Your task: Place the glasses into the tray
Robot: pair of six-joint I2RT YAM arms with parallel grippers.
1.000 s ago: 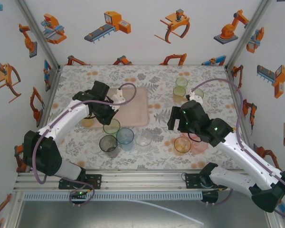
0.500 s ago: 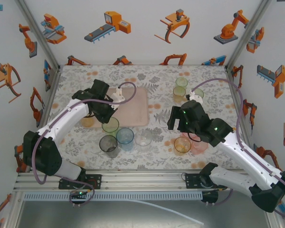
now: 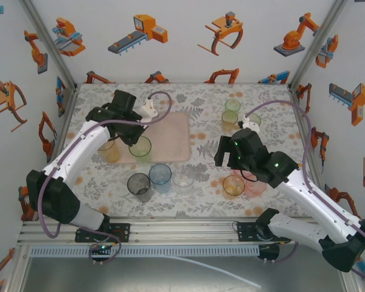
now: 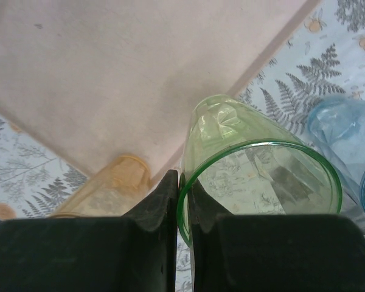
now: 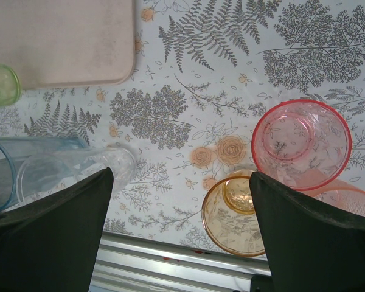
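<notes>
Flowered table (image 3: pixel 201 97) under everything, with the pale pink tray (image 3: pixel 167 131) lying left of centre. Left gripper (image 4: pixel 182 185) pinched tight on the rim of a green glass (image 4: pixel 255 176), one finger inside the wall and one outside. That glass at the tray's near edge, left of centre; standing or lifted, impossible to tell. Right gripper (image 5: pixel 181 176) spread wide apart, hovering over bare cloth between a clear glass (image 5: pixel 79 165) and a pink glass (image 5: pixel 301 143). Just beside the tray's near left edge, an amber glass (image 3: pixel 110 152). Nearer the front, apart from the tray, a row of three: grey glass (image 3: pixel 138 184), blue glass (image 3: pixel 160 174) and the clear one. At front right, a second amber glass (image 5: pixel 236 213) just beside the pink one. Far right, two more green glasses (image 3: pixel 232 106) and a yellowish-green glass (image 3: pixel 253 120), close together.
</notes>
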